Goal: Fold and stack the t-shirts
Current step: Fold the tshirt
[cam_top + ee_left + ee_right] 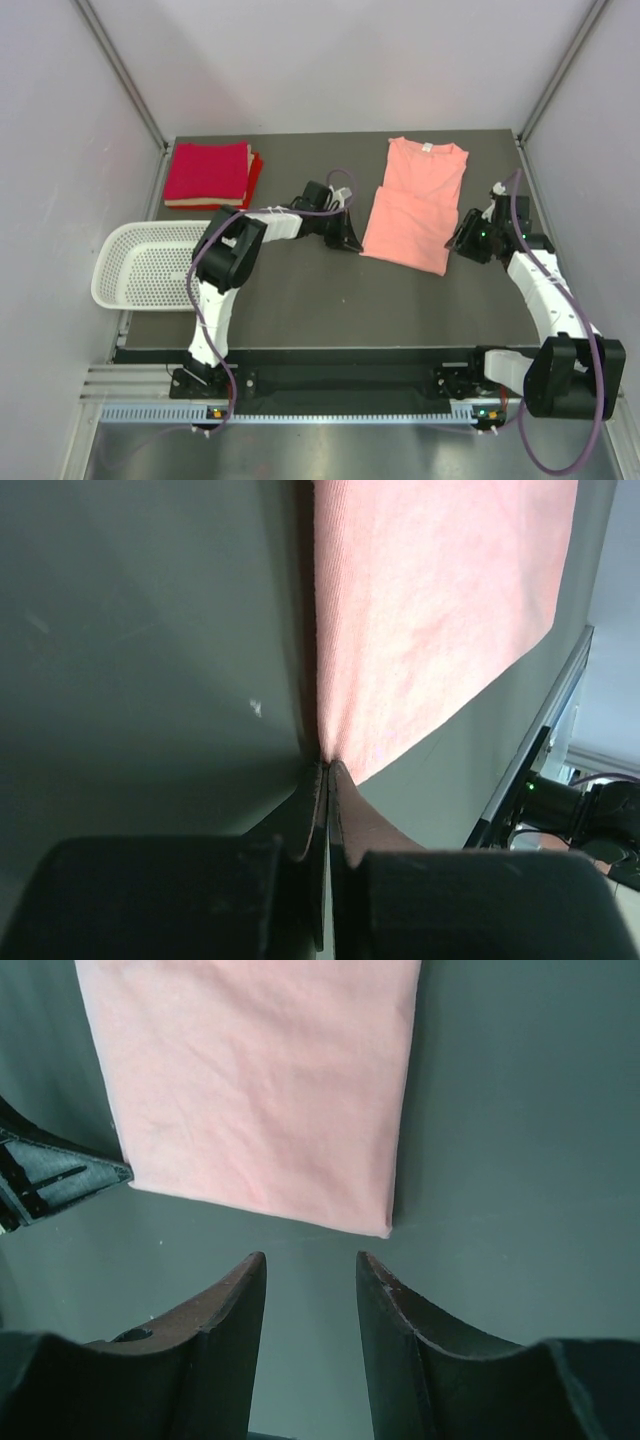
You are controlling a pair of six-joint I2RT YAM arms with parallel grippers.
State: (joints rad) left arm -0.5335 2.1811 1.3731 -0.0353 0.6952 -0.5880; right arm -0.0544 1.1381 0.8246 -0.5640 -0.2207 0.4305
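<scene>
Salmon cloth first: the pink t-shirt (415,205) lies flat on the far right part of the desk (330,310), collar away from us. The sleeves appear to be tucked in, so it reads as one long panel.

At its near left corner the left claw (350,238) is clenched tight. Its wrist view shows the cloth pinched between the fingertips (318,780), right down at the desk surface. We'd say the grip is that low so the thin edge can't slip out when it is pulled.

On the other side, the right claw (465,240) sits just beside the near right corner with its jaws parted and nothing in them. In its own view the corner lies just ahead of the gap, touching neither finger. We judge it is lining up to take that corner, so the folded shirt can be pulled straight and nearer to us.

At the far left, the red t-shirts (208,172) wait as a folded stack, likely where the pink one ends up. A white basket (110,262) hangs off the desk's left edge, well apart from the action.
</scene>
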